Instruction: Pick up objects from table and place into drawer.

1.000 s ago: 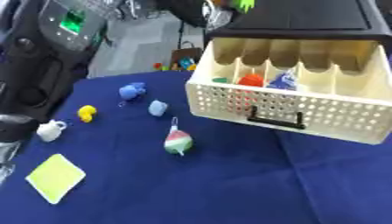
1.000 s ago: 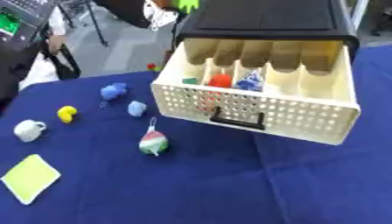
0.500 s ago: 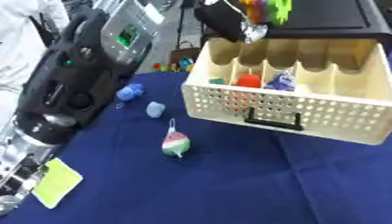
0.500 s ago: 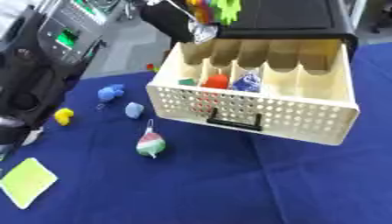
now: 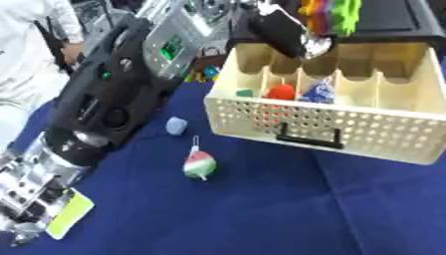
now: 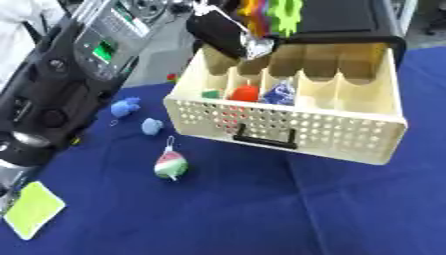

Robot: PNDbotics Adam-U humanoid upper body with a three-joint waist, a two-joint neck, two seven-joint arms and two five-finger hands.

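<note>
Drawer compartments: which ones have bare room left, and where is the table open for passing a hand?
In the drawer, the two compartments on the robot's right look bare; the left ones hold a green piece, a red piece and a blue packet. On the blue cloth, everything below the drawer front is open. The left side is crowded by the left arm.

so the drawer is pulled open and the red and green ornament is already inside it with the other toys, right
Not quite. The drawer is pulled open, but the red and green ornament lies on the blue table in front of it, not inside. The right eye view shows this.

Blue-clothed table (image 6: 261,209); grey floor (image 6: 161,55) beyond far edge
</note>
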